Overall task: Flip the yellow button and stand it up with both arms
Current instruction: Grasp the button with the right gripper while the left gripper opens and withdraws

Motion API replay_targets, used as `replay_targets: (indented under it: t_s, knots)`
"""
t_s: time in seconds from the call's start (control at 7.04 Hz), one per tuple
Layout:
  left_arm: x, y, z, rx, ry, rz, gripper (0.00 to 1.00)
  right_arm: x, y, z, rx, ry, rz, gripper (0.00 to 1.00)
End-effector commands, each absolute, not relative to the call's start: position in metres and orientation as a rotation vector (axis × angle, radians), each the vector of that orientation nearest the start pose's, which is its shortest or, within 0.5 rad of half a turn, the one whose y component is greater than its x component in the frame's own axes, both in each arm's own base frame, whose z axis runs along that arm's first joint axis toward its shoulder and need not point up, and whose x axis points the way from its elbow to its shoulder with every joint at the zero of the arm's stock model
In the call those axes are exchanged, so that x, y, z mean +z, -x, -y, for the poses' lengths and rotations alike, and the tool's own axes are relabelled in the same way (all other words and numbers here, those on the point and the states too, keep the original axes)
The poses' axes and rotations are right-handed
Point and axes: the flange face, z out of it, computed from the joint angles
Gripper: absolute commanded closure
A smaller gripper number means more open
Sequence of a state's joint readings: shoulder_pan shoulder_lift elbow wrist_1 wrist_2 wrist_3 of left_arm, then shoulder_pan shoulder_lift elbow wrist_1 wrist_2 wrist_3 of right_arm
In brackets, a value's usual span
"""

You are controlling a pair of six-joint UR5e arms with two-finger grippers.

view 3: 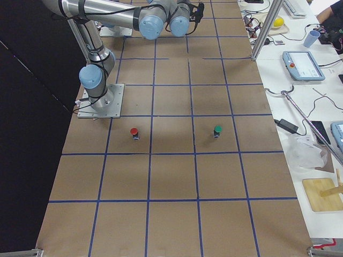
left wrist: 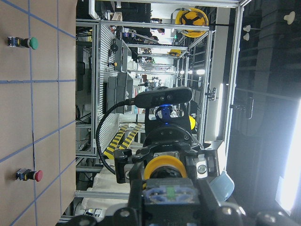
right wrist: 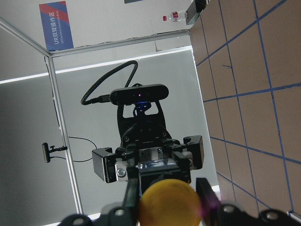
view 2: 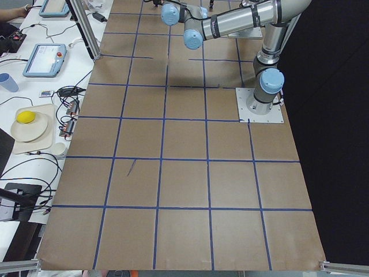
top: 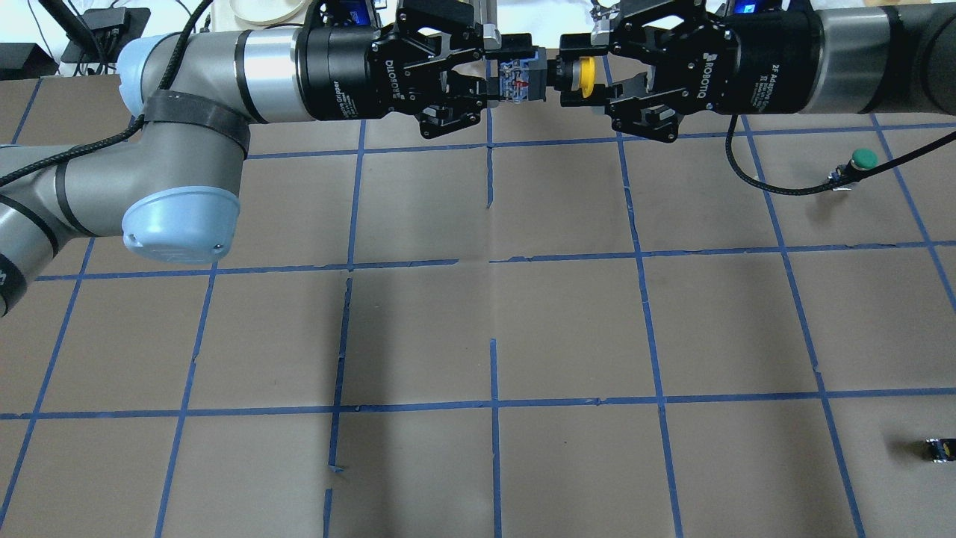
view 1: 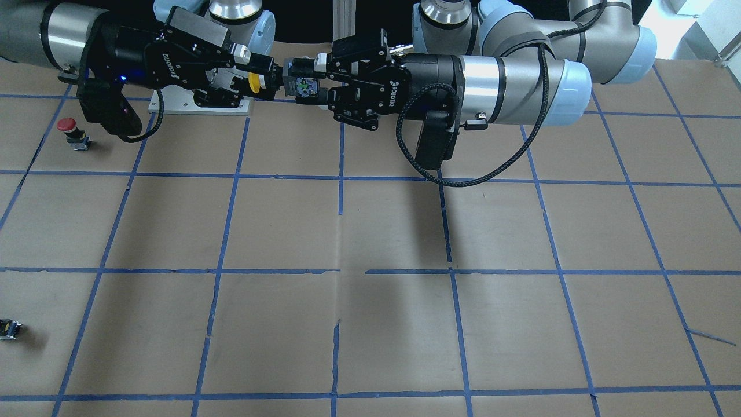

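Both grippers are meeting in mid-air above the table (top: 567, 321), the yellow button (top: 523, 76) spanning the gap between them.
The left gripper (top: 514, 71) is clamping the button's block body. The right gripper (top: 571, 75) is sitting narrow around the yellow cap, its fingers hiding whether they are pressing it. Both wrist views are cutting the button off at the bottom edge, and the side views are leaving the fingertips out of frame.

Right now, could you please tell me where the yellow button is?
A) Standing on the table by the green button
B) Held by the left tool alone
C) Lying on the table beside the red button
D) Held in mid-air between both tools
D: the yellow button is in mid-air, with the left tool gripping its block body and the right tool gripping its cap end.
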State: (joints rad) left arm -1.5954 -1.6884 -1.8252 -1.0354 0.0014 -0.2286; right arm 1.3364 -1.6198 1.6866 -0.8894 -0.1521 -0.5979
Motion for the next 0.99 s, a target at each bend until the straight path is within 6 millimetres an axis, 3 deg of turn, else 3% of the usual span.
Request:
replay_targets:
  t_s: [0.0, 0.14, 0.28, 0.71, 0.85]
  knots:
    - [0.456, 0.245, 0.507, -0.076, -0.038, 1.572, 0.96, 0.483, -0.124, 0.476, 0.035, -0.257, -1.664, 0.56]
    - [0.455, 0.245, 0.508, -0.082, -0.044, 1.572, 0.49, 0.483, -0.124, 0.476, 0.034, -0.258, -1.663, 0.57]
    - [0.453, 0.245, 0.507, -0.085, -0.047, 1.572, 0.26, 0.482, -0.124, 0.476, 0.036, -0.256, -1.665, 0.57]
    - [0.455, 0.245, 0.507, -0.084, -0.049, 1.574, 0.15, 0.485, -0.124, 0.477, 0.03, -0.254, -1.666, 0.57]
    - [0.455, 0.231, 0.513, -0.071, -0.079, 1.58, 0.1, 0.484, -0.124, 0.476, 0.057, -0.269, -1.675, 0.57]
